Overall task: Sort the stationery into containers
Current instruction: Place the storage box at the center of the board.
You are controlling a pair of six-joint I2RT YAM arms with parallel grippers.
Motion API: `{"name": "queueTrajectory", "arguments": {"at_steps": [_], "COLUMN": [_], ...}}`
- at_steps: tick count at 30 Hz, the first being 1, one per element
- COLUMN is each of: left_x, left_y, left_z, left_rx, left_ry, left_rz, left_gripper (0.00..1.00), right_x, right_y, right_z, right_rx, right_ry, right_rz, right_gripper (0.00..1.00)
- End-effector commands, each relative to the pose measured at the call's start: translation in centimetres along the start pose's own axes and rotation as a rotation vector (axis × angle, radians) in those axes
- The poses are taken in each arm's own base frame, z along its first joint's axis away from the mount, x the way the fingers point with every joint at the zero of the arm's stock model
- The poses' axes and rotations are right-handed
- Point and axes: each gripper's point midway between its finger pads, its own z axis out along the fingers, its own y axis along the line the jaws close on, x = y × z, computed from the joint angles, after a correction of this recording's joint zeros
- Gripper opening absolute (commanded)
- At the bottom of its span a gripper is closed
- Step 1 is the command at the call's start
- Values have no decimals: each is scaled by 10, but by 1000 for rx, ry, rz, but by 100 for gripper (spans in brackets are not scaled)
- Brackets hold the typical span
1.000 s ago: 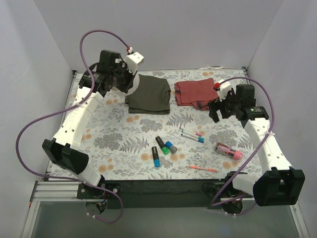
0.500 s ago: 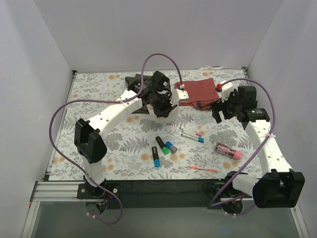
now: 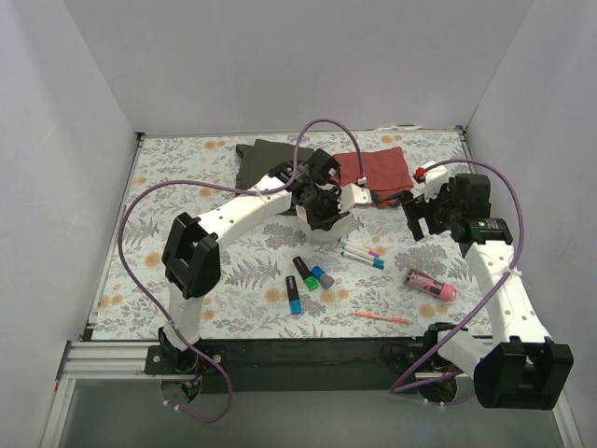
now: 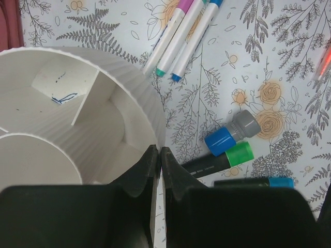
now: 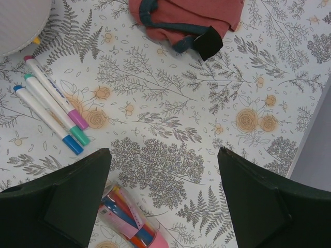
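Note:
My left gripper [image 3: 326,210] is shut on the rim of the round white divided bowl [image 3: 322,227], holding it at mid-table beside the red cloth. In the left wrist view the jaws [image 4: 158,151] pinch the bowl's wall [image 4: 129,98]. Two black markers [image 3: 308,275] lie in front of it; the green-capped one [image 4: 222,159] and the blue and grey caps [image 4: 230,135] show close by. Three thin white pens [image 3: 362,254] [image 4: 186,31] [image 5: 51,103] lie to the bowl's right. The fat pink tube [image 3: 430,285] [image 5: 129,222] and the pink-orange pen [image 3: 382,317] lie nearer the front. My right gripper [image 3: 415,215] [image 5: 163,155] is open and empty above the table.
An olive cloth [image 3: 266,159] lies at the back, behind the left arm. A red cloth [image 3: 373,173] [image 5: 186,15] lies at the back right, close to the right gripper. White walls close in the table on three sides.
My left arm has swung from the back left across the olive cloth to mid-table, carrying the bowl, and has come lower beside the pens. My right arm has shifted slightly.

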Motion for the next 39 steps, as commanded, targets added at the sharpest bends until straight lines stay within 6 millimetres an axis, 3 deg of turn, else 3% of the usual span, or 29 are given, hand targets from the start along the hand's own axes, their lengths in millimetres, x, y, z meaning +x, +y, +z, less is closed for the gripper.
{"name": "queueTrajectory", "arguments": {"at_steps": [1,14,21,22,26,27,30,34,35,39], "left_x": [-27,-22,-19,-19,-24,-25,-43,-73,-84,-76], "left_y": [12,11,17,18,25,28,33,32,28,7], "left_z": [-1,38,38,37,27,23,-4,-62,-91,-138], "left_rx": [-50,-22,-47,-54,-113,-134,-204,-296,-333,-388], "left_ry": [-90,-66,-52,-49,-62,-64,-121,-228,-280,-350], "left_rz": [79,86,119,119,114,113,99,74,72,-9], "left_gripper": [0,0,2,4,31,42,53,66,67,72], "right_x": [-3,5,10,10,11,10,9,13,15,19], "right_y": [-4,1,-6,-6,-4,-4,-1,10,11,26], "right_z": [-5,-2,-3,-3,-3,-4,-9,-20,-23,-36], "right_rx": [28,12,26,25,15,15,-2,-35,-34,-77], "right_ry": [-27,-15,-9,-8,-9,-14,-21,-23,-19,-14], "right_rz": [-8,-7,14,15,19,14,-7,-37,-34,17], "right_gripper": [93,93,93,93,95,95,98,98,98,98]}}
